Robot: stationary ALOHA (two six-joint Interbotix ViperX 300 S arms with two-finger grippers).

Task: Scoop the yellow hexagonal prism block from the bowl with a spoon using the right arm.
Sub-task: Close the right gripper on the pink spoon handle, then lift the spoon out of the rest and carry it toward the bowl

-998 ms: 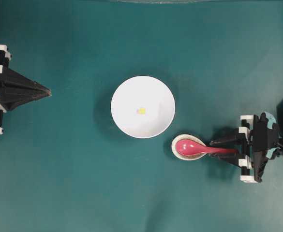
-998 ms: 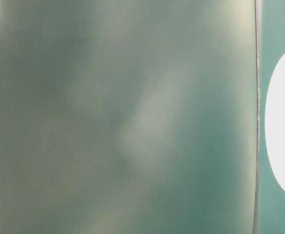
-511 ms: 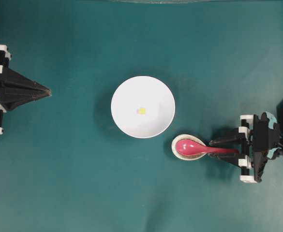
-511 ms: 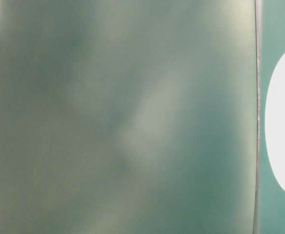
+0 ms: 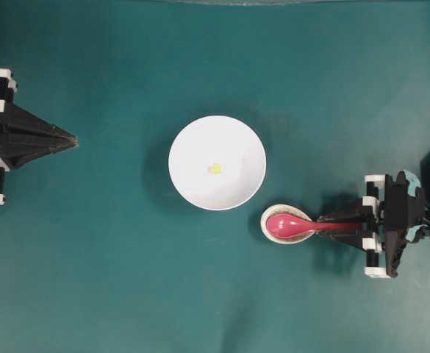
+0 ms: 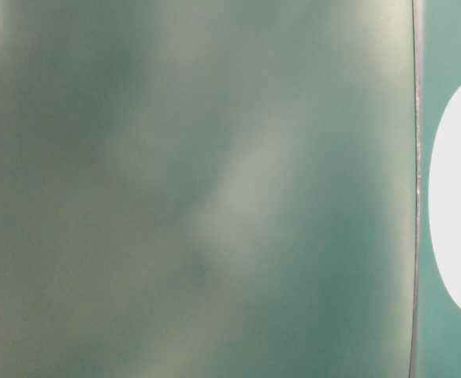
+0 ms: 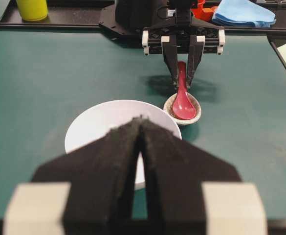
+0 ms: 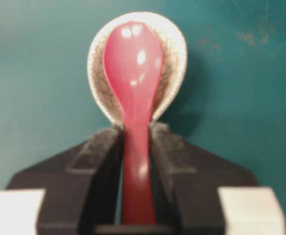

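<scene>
Red-pink spoon [image 5: 295,225]: scoop lying in the speckled spoon rest [image 5: 273,230], handle running back between the fingers of the right gripper [image 5: 339,225].
Right gripper: closed onto the spoon handle, both black fingers [image 8: 102,161] pressed against its sides in the right wrist view.
White bowl [image 5: 233,143]: on the teal tabletop [image 5: 126,279], just beyond the spoon rest from the right gripper, apart from it.
Yellow hexagonal prism block [image 5: 215,168]: near the middle of the bowl, well ahead of the right gripper.
Left gripper [image 5: 71,139]: fingers pressed together, holding nothing, pointing at the bowl from far off.
</scene>
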